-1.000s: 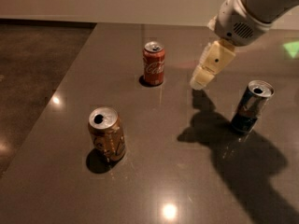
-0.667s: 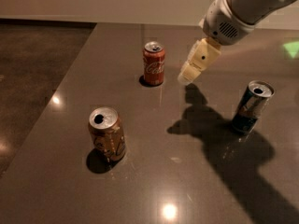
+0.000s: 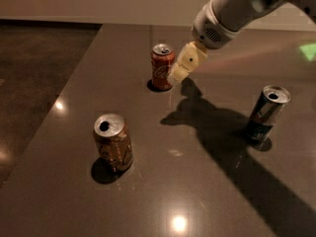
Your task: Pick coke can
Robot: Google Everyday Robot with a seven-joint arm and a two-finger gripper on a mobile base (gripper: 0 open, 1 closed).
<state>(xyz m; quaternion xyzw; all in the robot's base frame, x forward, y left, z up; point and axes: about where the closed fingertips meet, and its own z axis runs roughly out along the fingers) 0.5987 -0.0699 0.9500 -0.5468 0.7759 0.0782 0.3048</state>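
Table: a broad, glossy, dark grey-brown table (image 3: 197,191) fills most of what I see from here, with small bright glints of light on its near half.
Floor: a dark polished floor (image 3: 34,68) lies beyond the table's left edge, out towards 9 o'clock.
Wall: a pale wall (image 3: 98,1) runs along the far side, at 12 o'clock.
Arm: a thick white robot arm (image 3: 232,9) reaches in from 1 o'clock, slanting down over the far half of the table.
Shadow: the arm's dark shadow (image 3: 222,132) stretches over the tabletop from near its centre out towards 5 o'clock.
Gold can: an orange-brown and gold can (image 3: 113,142) with an opened silver top stands upright at 8 o'clock from the table's centre, well apart from the other cans.
Blue-and-silver can: a slimmer blue-and-silver can (image 3: 266,113) stands at 3 o'clock, at the edge of the shadow.
Coke can: the red coke can (image 3: 162,65), with white cursive lettering and a silver top, stands upright on the table at 12 o'clock from the centre.
Gripper: the cream-coloured gripper (image 3: 180,70) at the arm's end hangs just beside the coke can, at the can's 3 o'clock. It is fully open; I cannot tell whether it touches the can.
Green light: a small green patch of light (image 3: 308,51) lies on the table at 2 o'clock, by the right edge.
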